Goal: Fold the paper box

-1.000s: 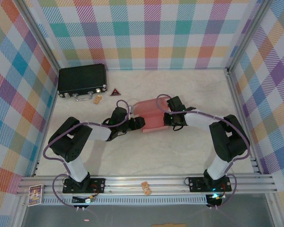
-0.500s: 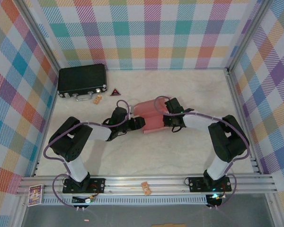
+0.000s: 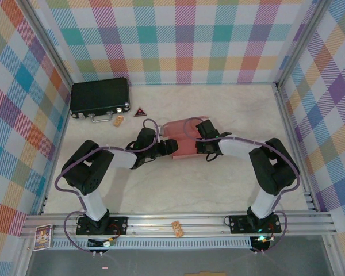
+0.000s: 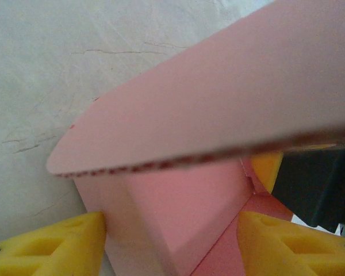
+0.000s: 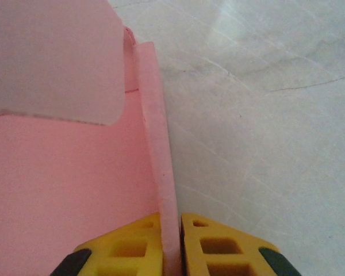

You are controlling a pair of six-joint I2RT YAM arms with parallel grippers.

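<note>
Box (image 3: 181,144) half-formed. Right end effector (image 5: 171,241) pinches its 3 o'clock wall; left end effector (image 4: 172,230) straddles the 9 o'clock end, grip uncertain. Wall should rise square, left side bracing.

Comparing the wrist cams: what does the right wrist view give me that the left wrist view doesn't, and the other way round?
Right wrist view: the right gripper, its jaws pinched shut on a thin upright wall of the paper box, with a rounded flap hanging over the flat panel.
Left wrist view: the left gripper, its jaws set wide against both sides of a folded section, under a raised flap that crosses the frame.
Both: the pink card and the pale table.
</note>
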